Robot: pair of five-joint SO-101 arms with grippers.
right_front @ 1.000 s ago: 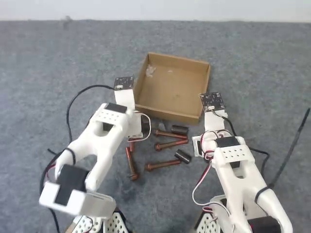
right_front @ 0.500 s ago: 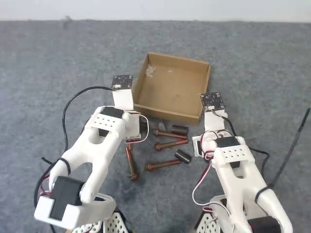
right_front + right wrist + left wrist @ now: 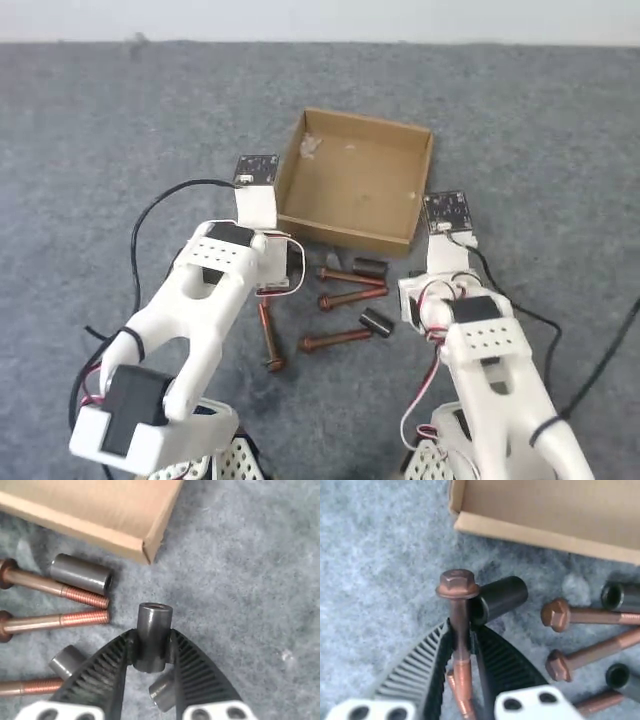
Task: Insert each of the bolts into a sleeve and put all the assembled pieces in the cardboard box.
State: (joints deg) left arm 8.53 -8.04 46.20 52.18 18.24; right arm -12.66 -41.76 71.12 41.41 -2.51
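left tool (image 3: 461, 627) clamps a bolt (image 3: 457, 585), right tool (image 3: 152, 637) pinches a sleeve (image 3: 155, 616) open end out, both by the box (image 3: 345, 236), middle of the table (image 3: 90, 130), guessing so the bolt can slide in.

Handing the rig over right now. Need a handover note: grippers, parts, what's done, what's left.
Left gripper: shut on a bolt, beside a loose sleeve lying on the carpet.
Right gripper: shut on a held sleeve.
Cardboard box: empty.
On the carpet in front of the box: spare bolts and spare sleeves, all separate.
Done: one bolt and one sleeve picked up; nothing assembled or boxed.
Left: join the held pair, pair up the rest, box every piece.
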